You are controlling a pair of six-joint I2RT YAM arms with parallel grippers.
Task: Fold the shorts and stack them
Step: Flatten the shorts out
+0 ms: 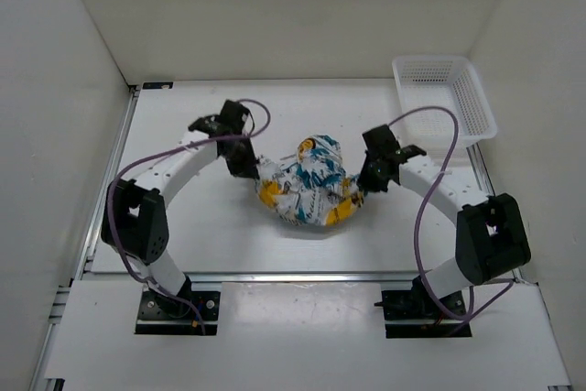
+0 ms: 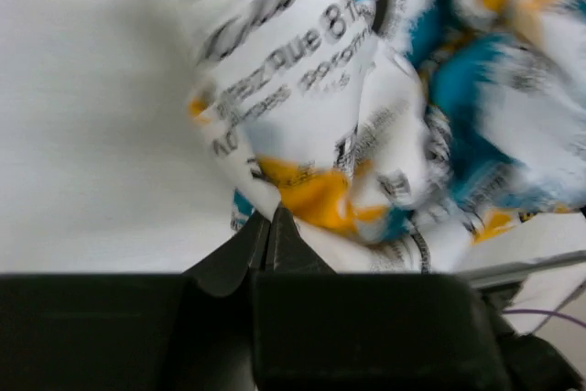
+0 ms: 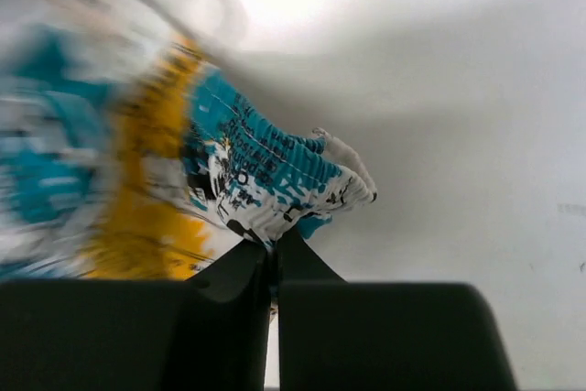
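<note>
The shorts point(image 1: 309, 185), white with a teal, yellow and black print, hang bunched between my two grippers over the middle of the table. My left gripper point(image 1: 254, 167) is shut on their left edge; in the left wrist view its jaws point(image 2: 268, 226) pinch the fabric point(image 2: 366, 107). My right gripper point(image 1: 359, 188) is shut on their right edge; in the right wrist view its jaws point(image 3: 273, 240) pinch the ribbed waistband point(image 3: 275, 176).
A white mesh basket point(image 1: 444, 96) stands at the back right corner of the table. White walls enclose the table on the left, back and right. Purple cables loop off both arms.
</note>
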